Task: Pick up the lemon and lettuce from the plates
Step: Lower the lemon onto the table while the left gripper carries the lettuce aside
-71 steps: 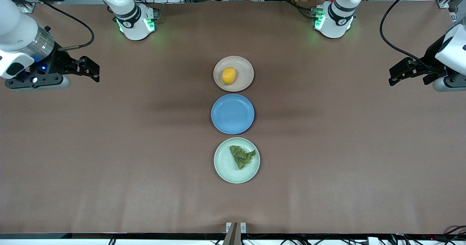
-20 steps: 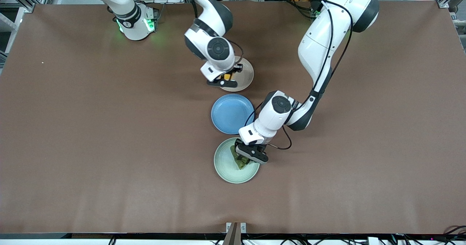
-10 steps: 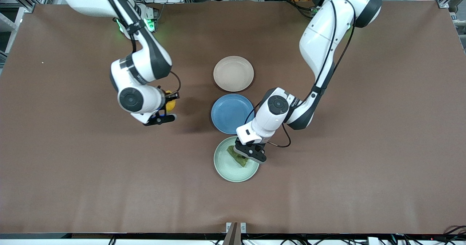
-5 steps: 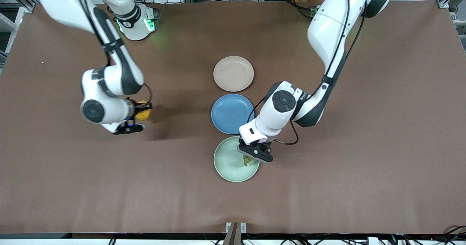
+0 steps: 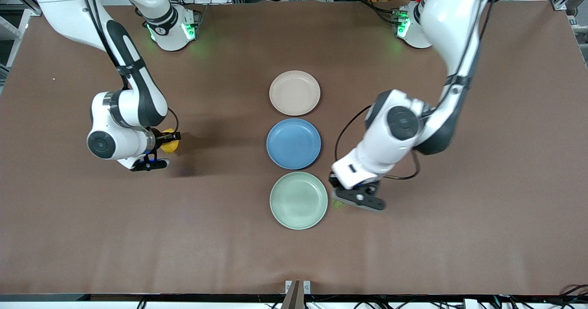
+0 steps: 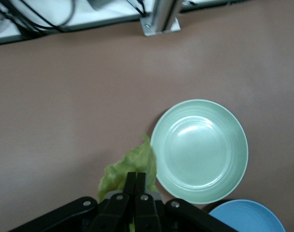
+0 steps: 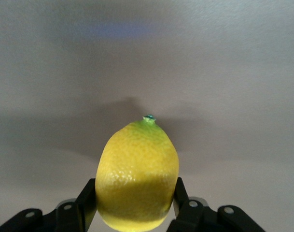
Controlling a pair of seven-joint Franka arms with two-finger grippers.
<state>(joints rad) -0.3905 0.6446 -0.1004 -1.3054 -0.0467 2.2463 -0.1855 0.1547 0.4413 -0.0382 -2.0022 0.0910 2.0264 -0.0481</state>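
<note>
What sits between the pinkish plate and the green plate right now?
The blue plate lies between the pinkish plate and the green plate; all three hold nothing. The front view shows it.

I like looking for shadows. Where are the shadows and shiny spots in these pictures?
Right wrist view: the lemon held in the right hand has a dark lower half and throws a soft grey shadow on the table. Left wrist view: a white shiny patch sits on the mint green plate beside the lettuce. Front view: a dim shadow lies on the table beside the lemon.
</note>
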